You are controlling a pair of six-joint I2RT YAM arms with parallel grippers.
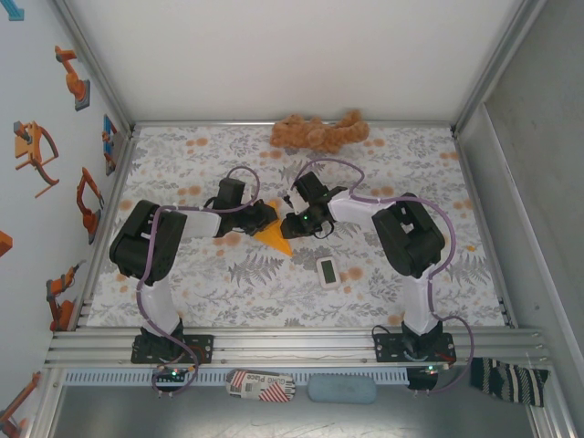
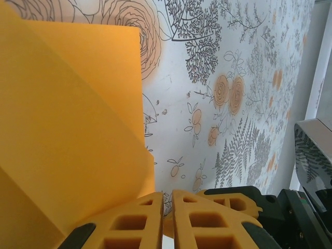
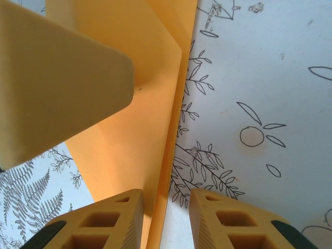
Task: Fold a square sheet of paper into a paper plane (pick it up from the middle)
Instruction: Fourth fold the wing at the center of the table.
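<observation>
Right wrist reveals right end effector (image 3: 166, 199) parted astride the orange paper (image 3: 136, 137) (left end effector (image 2: 167, 201) is at it, slightly open).

My left arm (image 1: 146, 245) and right arm (image 1: 408, 239): white links, black motor housings, purple cables (image 1: 333, 162); orange fingers (image 2: 207, 225) with square cut-outs.

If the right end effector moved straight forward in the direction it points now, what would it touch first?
Most likely the orange paper: its folded edge runs ahead between the fingers of the open right end effector. How high it lies is unclear.
</observation>
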